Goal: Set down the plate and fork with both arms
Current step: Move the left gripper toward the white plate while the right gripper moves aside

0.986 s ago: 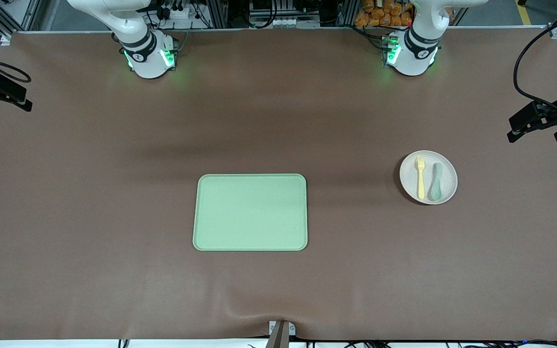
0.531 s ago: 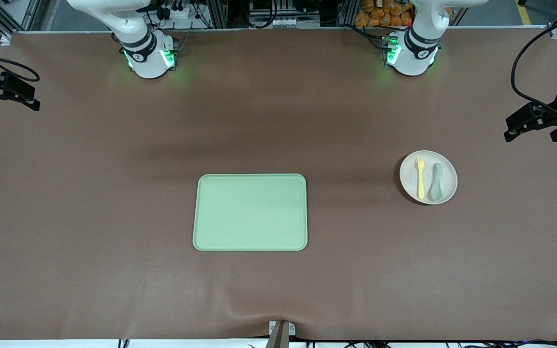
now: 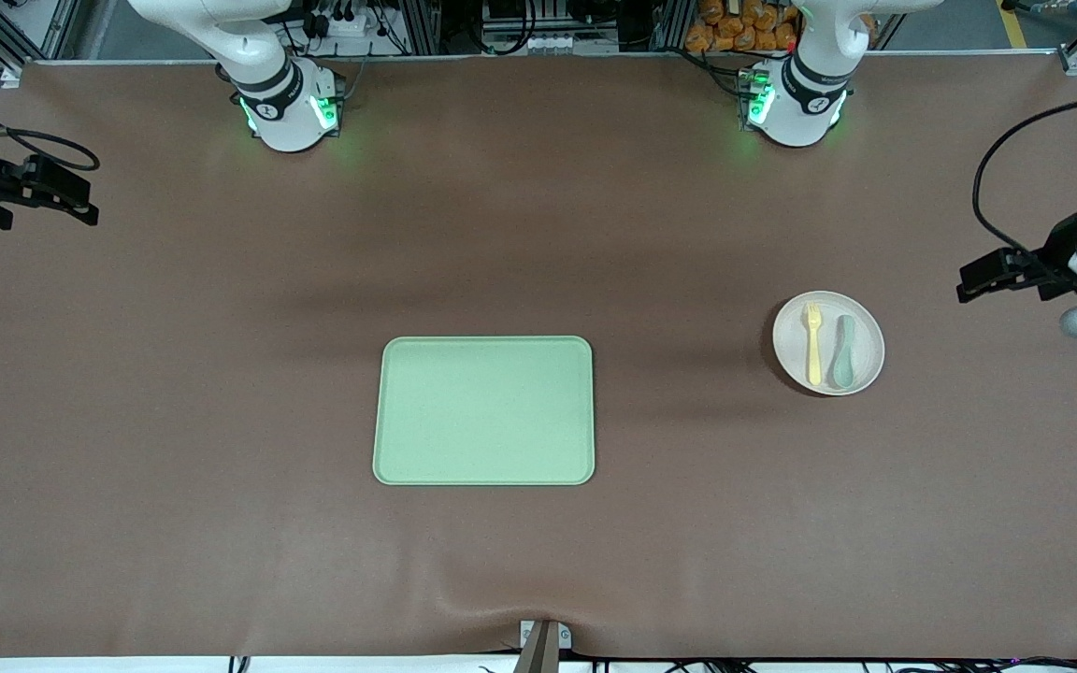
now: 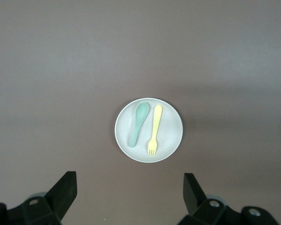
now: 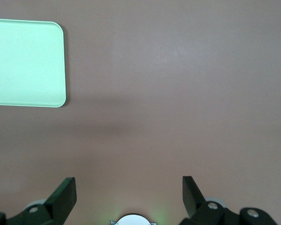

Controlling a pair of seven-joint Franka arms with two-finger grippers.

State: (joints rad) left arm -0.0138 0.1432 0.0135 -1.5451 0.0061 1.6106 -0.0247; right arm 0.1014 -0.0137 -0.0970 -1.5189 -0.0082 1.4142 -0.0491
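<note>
The small off-white plate (image 3: pixel 861 369) lies on the table toward the left arm's end. On it, side by side, lie the pale-yellow fork (image 3: pixel 812 344) and a grey-green spoon (image 3: pixel 843 350). My left gripper (image 3: pixel 971 280) is open and empty, up in the air over the table's edge beside the plate. The left wrist view shows the plate (image 4: pixel 168 126), fork (image 4: pixel 154 130) and spoon (image 4: pixel 137 124) ahead of the left gripper (image 4: pixel 129 192). My right gripper (image 3: pixel 80 201) is open and empty over the right arm's end of the table; it also shows in the right wrist view (image 5: pixel 129 192).
A rectangular light-green tray (image 3: pixel 484 410) lies at the table's middle, nearer to the front camera than both arm bases; its corner shows in the right wrist view (image 5: pixel 25 63). Brown cloth covers the table. Cables trail from both wrists.
Both grippers have moved in from the table's ends toward its middle. The left one has come lower and closer to the plate. Plate, fork, spoon and tray have not moved.
</note>
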